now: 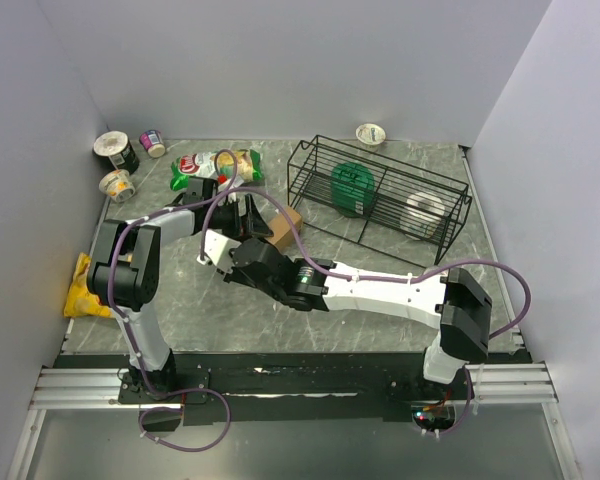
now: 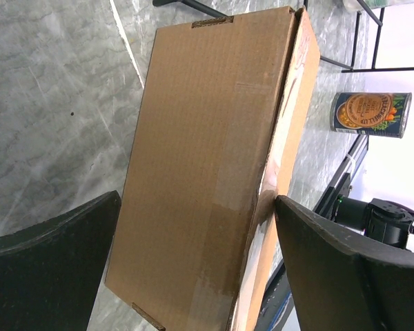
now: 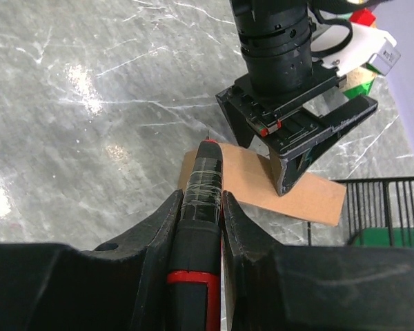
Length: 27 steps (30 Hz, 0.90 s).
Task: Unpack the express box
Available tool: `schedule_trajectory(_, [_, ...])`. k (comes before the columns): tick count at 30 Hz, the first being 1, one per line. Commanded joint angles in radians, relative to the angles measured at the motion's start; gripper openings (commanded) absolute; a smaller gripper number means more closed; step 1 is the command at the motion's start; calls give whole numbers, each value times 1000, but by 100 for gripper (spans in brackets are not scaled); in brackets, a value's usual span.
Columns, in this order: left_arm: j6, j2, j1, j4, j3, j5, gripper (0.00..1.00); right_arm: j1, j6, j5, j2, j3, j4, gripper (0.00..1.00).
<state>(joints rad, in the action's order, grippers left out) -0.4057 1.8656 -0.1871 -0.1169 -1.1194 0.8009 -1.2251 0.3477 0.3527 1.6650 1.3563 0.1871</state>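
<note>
On the grey table (image 1: 210, 320), a black wire basket (image 1: 385, 195) is seen at the back right, and a green thing (image 1: 352, 188) and a white roll (image 1: 420, 212) are kept inside it. Just left of the basket, near the middle of the table, the brown box (image 2: 207, 165) is laid flat with its top shut. The left claw (image 2: 196, 200) is spread wide open over the box, with one finger set along each long side; whether the fingers touch the box cannot be told. The right claw (image 3: 201, 200) is clenched on a black and red tool (image 3: 200, 234) that is wrapped in clear tape. The thin tip of the tool is pointed at one edge of the box. A chip bag (image 1: 215, 168) is laid behind the box. A can (image 2: 370, 114) is seen past the box, near the basket. Small cups (image 1: 115, 150) are stood in the back left corner.
</note>
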Motion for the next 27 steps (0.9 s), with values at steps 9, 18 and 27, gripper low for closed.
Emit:
schedule_trajectory(9, [-2,9,6,26,29,-37,99,-5,53,6,-19,30,-22,0])
schedule_trajectory(18, [2,17,6,26,32,-40,99,-1,56,6,-11,21,-21,0])
schedule_trajectory(27, [-5,32,6,33,30,-34,99,9,60,6,-7,12,-17,0])
